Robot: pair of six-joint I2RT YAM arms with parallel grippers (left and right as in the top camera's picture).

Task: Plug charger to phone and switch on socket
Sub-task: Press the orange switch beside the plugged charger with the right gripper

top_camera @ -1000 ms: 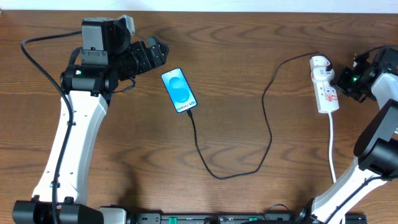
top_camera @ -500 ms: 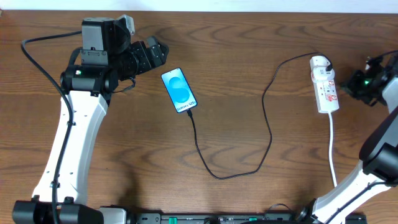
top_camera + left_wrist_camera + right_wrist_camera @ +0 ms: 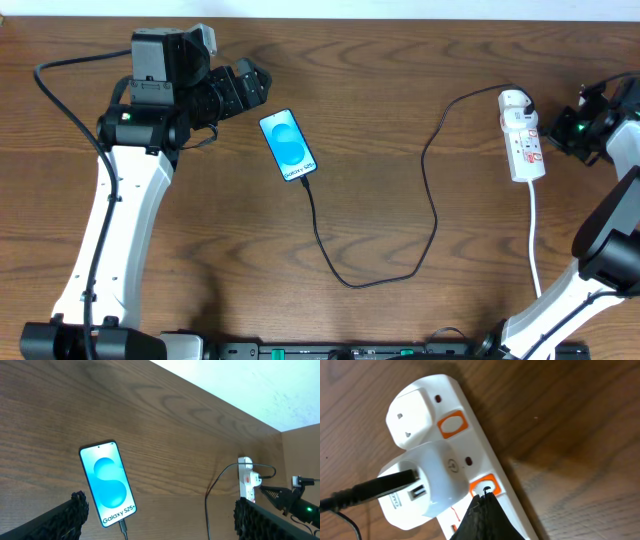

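Observation:
The phone (image 3: 288, 146) lies face up on the wooden table, its blue screen lit. The black charger cable (image 3: 436, 215) runs from the phone's lower end in a long loop to a white adapter (image 3: 425, 480) plugged into the socket (image 3: 522, 138), a white power strip at the right. My left gripper (image 3: 256, 85) hovers open just up-left of the phone (image 3: 107, 482), holding nothing. My right gripper (image 3: 485, 496) is shut and empty, its tip over an orange-framed switch (image 3: 489, 484) on the socket (image 3: 510, 505); I cannot tell whether it touches.
The socket's white cord (image 3: 534, 235) trails down toward the table's front edge at the right. A second orange-framed switch (image 3: 453, 424) sits by the free outlet. The table's back edge meets a pale wall (image 3: 240, 385).
My right gripper drew back to the right from the socket, then came partway back toward it. The left arm, phone and cable have not moved.

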